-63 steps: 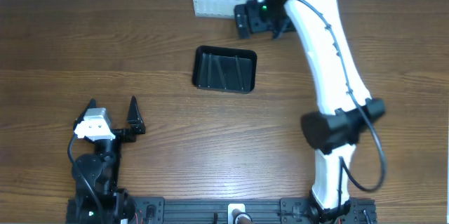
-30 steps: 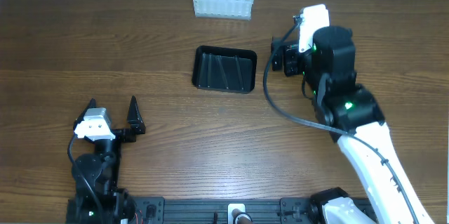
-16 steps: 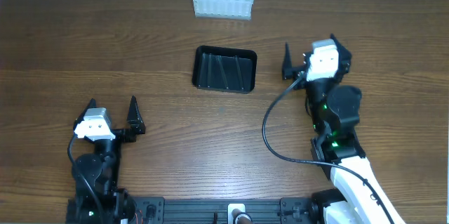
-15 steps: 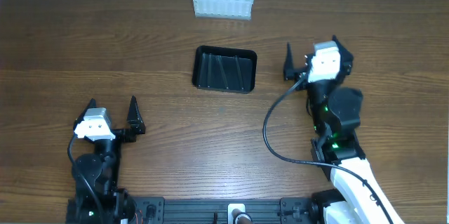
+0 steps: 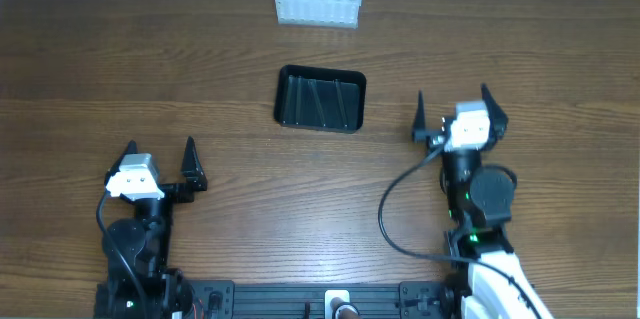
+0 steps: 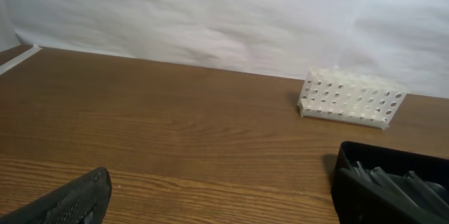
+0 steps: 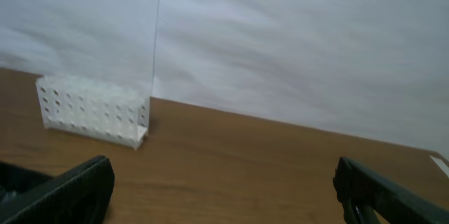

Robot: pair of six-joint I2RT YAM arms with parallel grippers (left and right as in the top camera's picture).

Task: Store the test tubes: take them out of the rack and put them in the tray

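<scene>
The right gripper (image 5: pixel 452 97) is held spread wide and empty over the bare table (image 5: pixel 560 49), to the right of the black tray (image 5: pixel 283 109). The left gripper (image 5: pixel 160 145) is likewise parted and empty, near its base. Test tubes (image 6: pixel 393 184) are seen lying in the tray. The white rack (image 5: pixel 317 2) is set beyond it, apart.

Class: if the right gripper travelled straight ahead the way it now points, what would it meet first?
Probably nothing on the table: the right gripper points past the rack, toward the white backdrop.
</scene>
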